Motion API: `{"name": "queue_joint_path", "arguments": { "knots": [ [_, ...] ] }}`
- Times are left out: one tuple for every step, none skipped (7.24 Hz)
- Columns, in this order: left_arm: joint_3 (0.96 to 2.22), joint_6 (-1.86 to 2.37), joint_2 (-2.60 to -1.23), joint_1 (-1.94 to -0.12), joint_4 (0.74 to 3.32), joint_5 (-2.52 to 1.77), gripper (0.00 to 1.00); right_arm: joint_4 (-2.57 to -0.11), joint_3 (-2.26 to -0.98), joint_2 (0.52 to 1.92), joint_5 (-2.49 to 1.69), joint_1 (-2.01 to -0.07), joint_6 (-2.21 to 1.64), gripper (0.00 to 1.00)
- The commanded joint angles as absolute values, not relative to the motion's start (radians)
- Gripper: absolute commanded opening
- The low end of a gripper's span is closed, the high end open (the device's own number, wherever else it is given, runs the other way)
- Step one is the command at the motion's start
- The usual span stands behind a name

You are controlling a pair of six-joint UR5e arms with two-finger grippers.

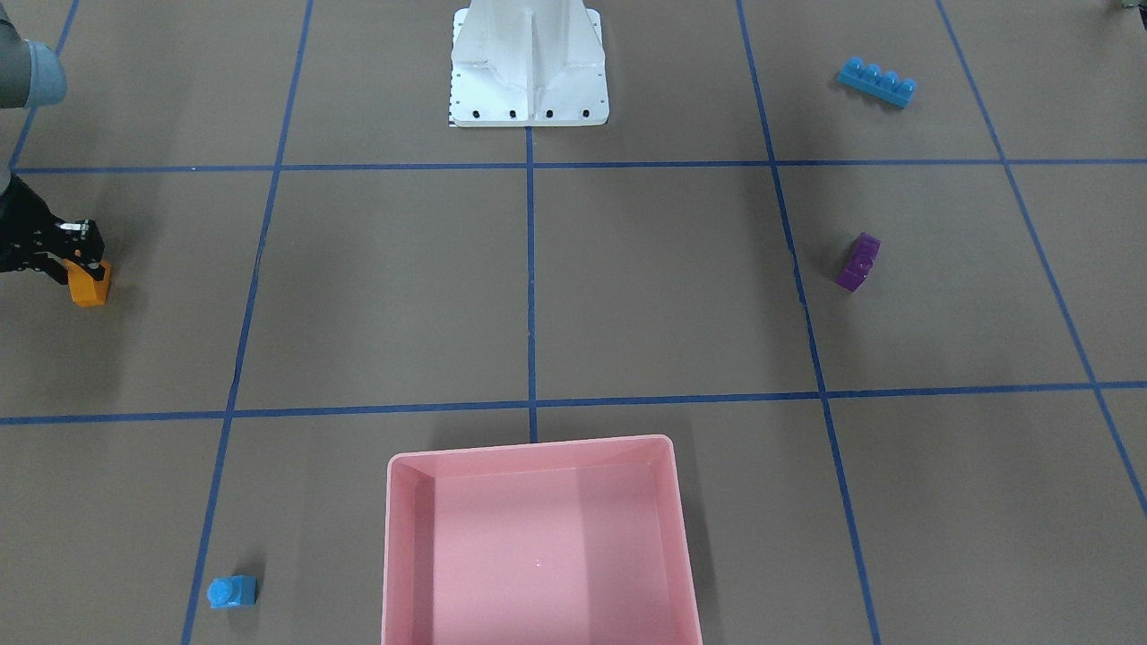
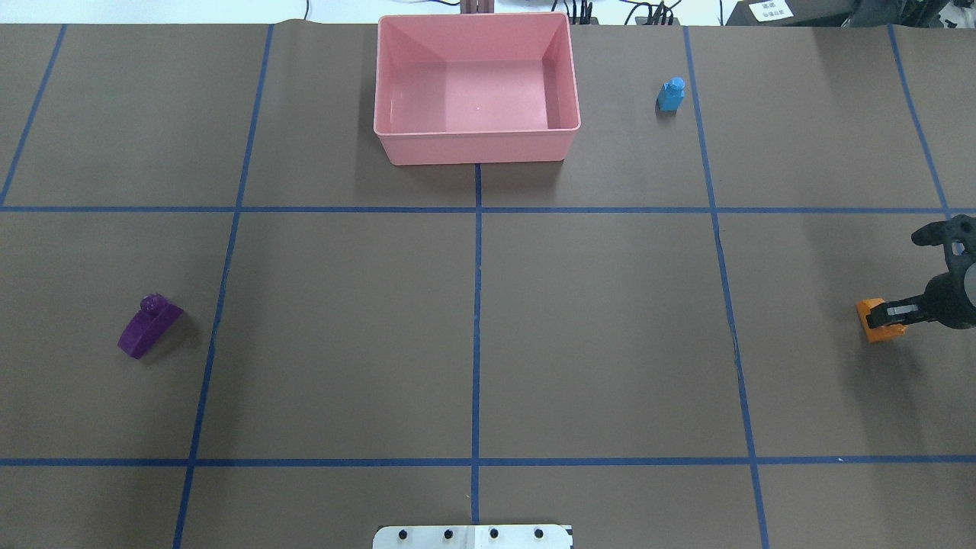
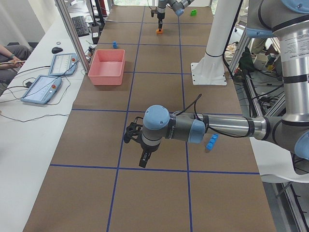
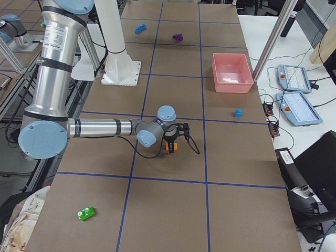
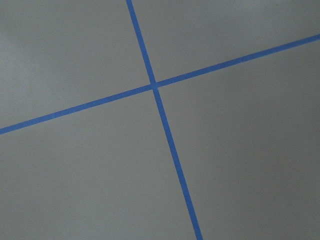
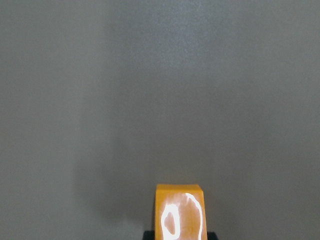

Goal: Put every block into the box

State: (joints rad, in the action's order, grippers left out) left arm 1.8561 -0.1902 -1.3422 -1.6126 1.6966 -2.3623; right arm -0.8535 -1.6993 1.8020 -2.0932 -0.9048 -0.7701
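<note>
My right gripper (image 2: 884, 311) is closing on the orange sloped brick (image 2: 878, 320) at the table's right edge, low over the surface; the brick fills the bottom of the right wrist view (image 6: 180, 212). The empty pink box (image 2: 476, 143) stands far centre. The tiny blue brick (image 2: 671, 94) stands right of the box. The purple brick (image 2: 149, 326) lies at the left. The long blue brick (image 1: 876, 81) lies near the robot's left side. The green brick (image 4: 85, 212) lies at the near right. My left gripper (image 3: 144, 159) hovers over bare table; I cannot tell whether it is open.
The white robot base (image 1: 529, 67) stands at the near middle edge. Blue tape lines (image 5: 155, 86) divide the brown table into squares. Two tablets (image 3: 41, 87) and an operator's arm lie beyond the far edge.
</note>
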Motion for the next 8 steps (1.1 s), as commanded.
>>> {"name": "queue_joint_path", "arguments": {
  "knots": [
    [1.856,-0.190,-1.342,-1.612,1.697,-2.362,1.00,-0.854,-1.701,1.809,-2.094,-0.896,-0.770,0.32],
    [1.858,-0.190,-1.342,-1.612,1.697,-2.362,1.00,-0.856,-1.707,1.810,-2.094,-0.896,-0.767,0.10],
    [1.858,-0.190,-1.342,-1.612,1.697,-2.362,1.00,-0.864,-1.730,1.810,-2.105,-0.897,-0.767,0.00],
    [1.861,-0.190,-1.342,-1.612,1.697,-2.362,1.00,-0.905,-1.773,1.803,-2.111,-0.929,-0.765,0.00],
    [1.861,-0.190,-1.341,-1.612,1.697,-2.370,1.00,-0.979,-1.834,1.780,-2.117,-0.939,-0.765,0.00],
    [1.856,-0.187,-1.341,-1.612,1.697,-2.402,1.00,-1.090,-1.863,1.684,-2.118,-0.965,-0.764,0.00],
    [1.858,-0.187,-1.341,-1.612,1.697,-2.408,1.00,-1.198,-1.859,1.573,-2.117,-0.966,-0.764,0.00],
    [1.858,-0.189,-1.345,-1.612,1.698,-2.410,1.00,-1.318,-1.846,1.442,-2.114,-0.966,-0.765,0.00]
  ]
}}
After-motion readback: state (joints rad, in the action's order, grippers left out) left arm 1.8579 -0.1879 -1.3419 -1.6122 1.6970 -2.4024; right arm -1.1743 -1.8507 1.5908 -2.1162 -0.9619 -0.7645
